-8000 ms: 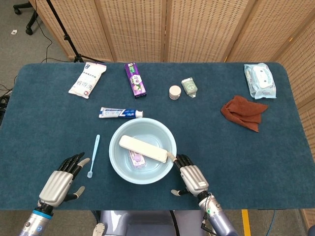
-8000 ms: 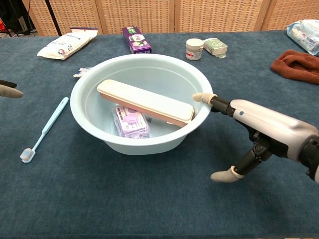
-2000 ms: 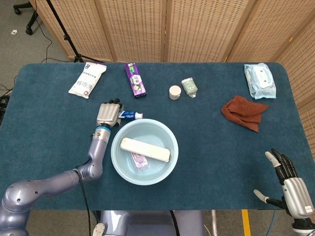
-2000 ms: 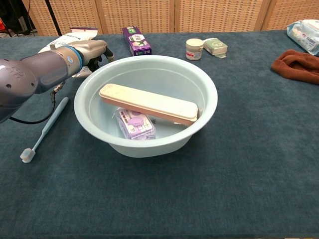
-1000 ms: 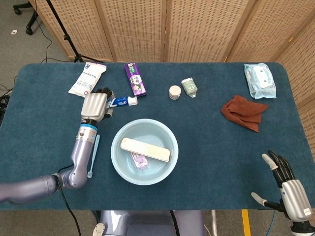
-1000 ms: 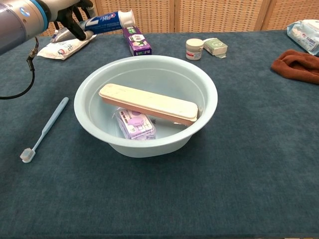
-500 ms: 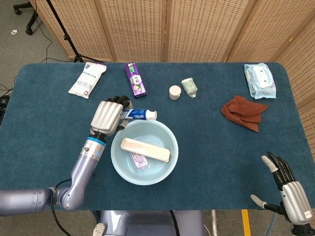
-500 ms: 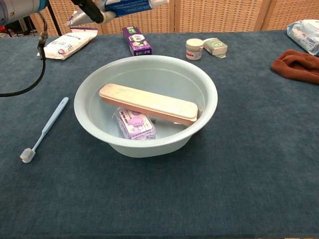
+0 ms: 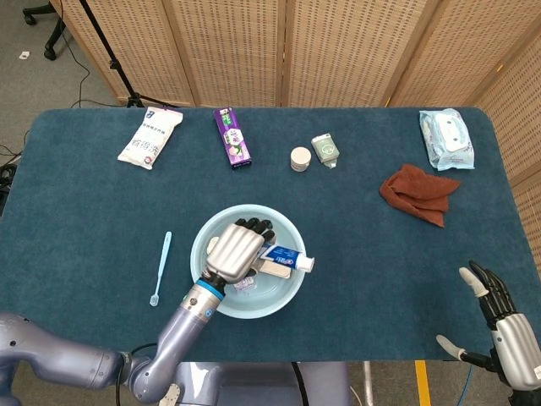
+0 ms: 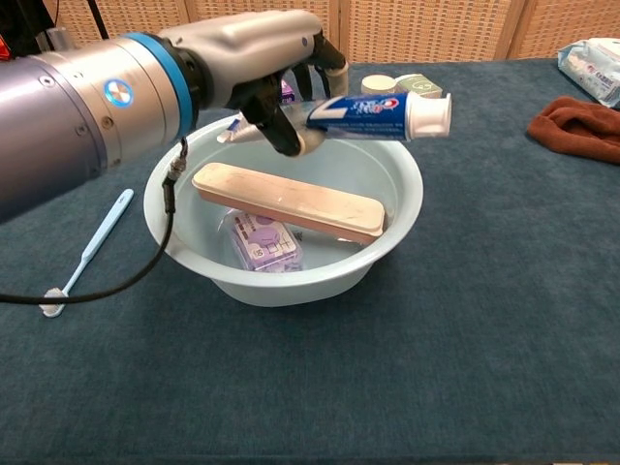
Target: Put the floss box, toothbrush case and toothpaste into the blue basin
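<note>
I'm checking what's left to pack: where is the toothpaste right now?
The toothpaste is held by the left hand in the air over the blue basin, above the toothbrush case, cap toward the robot's right.

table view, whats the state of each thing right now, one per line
toothpaste: capped, held level above the basin by the left hand
toothbrush case: closed, lying tilted in the blue basin
floss box: on the basin floor, under the case
right hand: empty, fingers apart, at the table's near right edge
blue toothbrush: flat on the table, left of the basin
</note>
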Controlling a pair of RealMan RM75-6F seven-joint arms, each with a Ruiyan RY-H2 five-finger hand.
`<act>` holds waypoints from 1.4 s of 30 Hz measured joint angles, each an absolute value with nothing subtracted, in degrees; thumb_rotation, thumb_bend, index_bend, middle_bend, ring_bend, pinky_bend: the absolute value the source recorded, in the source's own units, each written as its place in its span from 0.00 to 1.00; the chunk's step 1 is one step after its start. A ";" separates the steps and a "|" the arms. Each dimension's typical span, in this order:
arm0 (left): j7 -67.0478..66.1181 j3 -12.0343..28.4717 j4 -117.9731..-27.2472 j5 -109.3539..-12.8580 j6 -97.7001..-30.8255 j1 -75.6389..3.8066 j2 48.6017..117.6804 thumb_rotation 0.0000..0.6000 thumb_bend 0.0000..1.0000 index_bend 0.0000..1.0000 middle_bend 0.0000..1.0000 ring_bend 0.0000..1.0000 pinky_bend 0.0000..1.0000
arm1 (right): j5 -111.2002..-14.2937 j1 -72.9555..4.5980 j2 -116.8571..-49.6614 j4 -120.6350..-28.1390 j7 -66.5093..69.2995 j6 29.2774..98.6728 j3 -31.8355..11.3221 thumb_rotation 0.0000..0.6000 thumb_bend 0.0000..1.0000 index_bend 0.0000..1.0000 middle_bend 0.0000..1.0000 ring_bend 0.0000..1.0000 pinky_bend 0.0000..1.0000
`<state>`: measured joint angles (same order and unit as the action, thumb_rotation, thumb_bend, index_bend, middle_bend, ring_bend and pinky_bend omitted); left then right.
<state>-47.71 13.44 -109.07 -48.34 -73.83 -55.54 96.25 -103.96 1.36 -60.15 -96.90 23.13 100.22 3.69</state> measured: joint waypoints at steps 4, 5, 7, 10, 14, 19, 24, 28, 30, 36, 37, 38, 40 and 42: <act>-48.61 12.60 -107.81 -48.10 -74.42 -55.69 98.03 1.00 0.42 0.70 0.26 0.28 0.41 | -103.97 1.45 -60.12 -96.81 23.65 100.67 3.55 1.00 0.10 0.00 0.00 0.00 0.00; -48.64 12.57 -107.84 -47.86 -74.33 -55.66 97.98 1.00 0.41 0.67 0.23 0.27 0.41 | -103.92 1.45 -60.14 -96.77 23.77 100.71 3.52 1.00 0.10 0.00 0.00 0.00 0.00; -48.62 12.49 -108.11 -47.21 -73.84 -55.56 97.61 1.00 0.40 0.60 0.15 0.21 0.41 | -103.85 1.45 -60.23 -96.71 23.93 100.76 3.44 1.00 0.10 0.00 0.00 0.00 0.00; -48.15 12.37 -108.93 -46.11 -72.56 -55.37 96.72 1.00 0.37 0.43 0.02 0.05 0.31 | -104.03 1.46 -60.36 -96.68 23.81 100.84 3.44 1.00 0.10 0.00 0.00 0.00 0.00; -47.42 11.99 -109.97 -44.76 -70.22 -55.25 94.96 1.00 0.34 0.19 0.00 0.00 0.13 | -104.27 1.53 -60.59 -96.73 23.37 100.91 3.48 1.00 0.10 0.00 0.00 0.00 0.00; -47.09 11.57 -110.68 -43.27 -68.00 -55.48 92.66 1.00 0.31 0.05 0.00 0.00 0.06 | -104.26 1.52 -60.77 -96.74 23.17 100.84 3.46 1.00 0.10 0.00 0.00 0.00 0.00; -46.79 11.15 -110.67 -43.36 -67.01 -55.82 91.56 1.00 0.31 0.01 0.00 0.00 0.05 | -104.27 1.54 -60.77 -96.71 23.31 100.98 3.41 1.00 0.10 0.00 0.00 0.00 0.00; -45.91 10.84 -110.72 -44.62 -67.00 -55.68 91.04 1.00 0.30 0.00 0.00 0.00 0.04 | -104.40 1.55 -60.75 -96.67 23.35 101.03 3.44 1.00 0.10 0.00 0.00 0.00 0.00; -45.36 10.74 -110.80 -45.27 -67.03 -55.51 90.67 1.00 0.30 0.00 0.00 0.00 0.04 | -104.43 1.55 -60.79 -96.66 23.32 101.02 3.45 1.00 0.10 0.00 0.00 0.00 0.00; -41.44 11.29 -110.95 -48.03 -67.68 -54.31 89.33 1.00 0.30 0.00 0.00 0.00 0.04 | -104.57 1.50 -60.92 -96.63 23.11 100.85 3.52 1.00 0.10 0.00 0.00 0.00 0.00; -40.54 11.65 -111.05 -48.52 -68.01 -53.96 88.84 1.00 0.30 0.00 0.00 0.00 0.04 | -104.63 1.50 -60.94 -96.64 23.00 100.85 3.53 1.00 0.10 0.00 0.00 0.00 0.00; -39.97 11.90 -111.23 -48.75 -68.18 -53.70 88.29 1.00 0.30 0.00 0.00 0.00 0.04 | -104.67 1.50 -60.96 -96.65 22.91 100.85 3.54 1.00 0.10 0.00 0.00 0.00 0.00; -39.29 12.23 -111.94 -48.98 -68.54 -53.03 86.27 1.00 0.30 0.00 0.00 0.00 0.04 | -104.63 1.49 -60.99 -96.66 22.81 100.73 3.57 1.00 0.10 0.00 0.00 0.00 0.00; -39.15 12.18 -113.03 -49.22 -68.89 -52.27 83.48 1.00 0.29 0.00 0.00 0.00 0.04 | -104.67 1.45 -61.02 -96.69 22.67 100.56 3.63 1.00 0.10 0.00 0.00 0.00 0.00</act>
